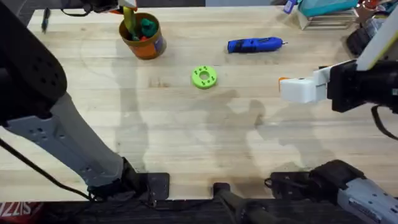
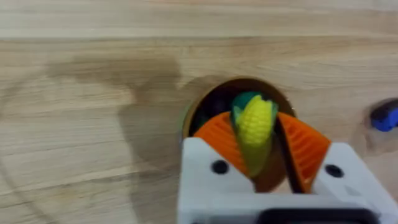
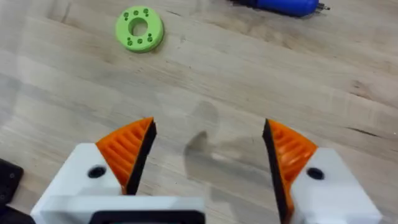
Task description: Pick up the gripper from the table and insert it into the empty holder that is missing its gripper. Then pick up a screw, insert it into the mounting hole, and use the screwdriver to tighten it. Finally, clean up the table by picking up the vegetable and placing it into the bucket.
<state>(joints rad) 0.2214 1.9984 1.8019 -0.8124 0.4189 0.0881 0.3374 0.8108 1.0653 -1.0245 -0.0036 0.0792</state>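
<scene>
yellow vegetable [image 2: 255, 127] in left pincer [image 2: 264, 155] — over bucket [image 1: 143, 38]

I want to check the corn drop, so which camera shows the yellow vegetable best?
The left wrist view: the vegetable sits close up between the left gripper's orange pads, right over the bucket. The overhead view shows it small at the bucket's rim. The right wrist view faces the table.

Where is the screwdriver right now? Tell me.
In the overhead view the screwdriver lies on the table's far right half, beyond the lime-green disc and right of the bucket.
</scene>
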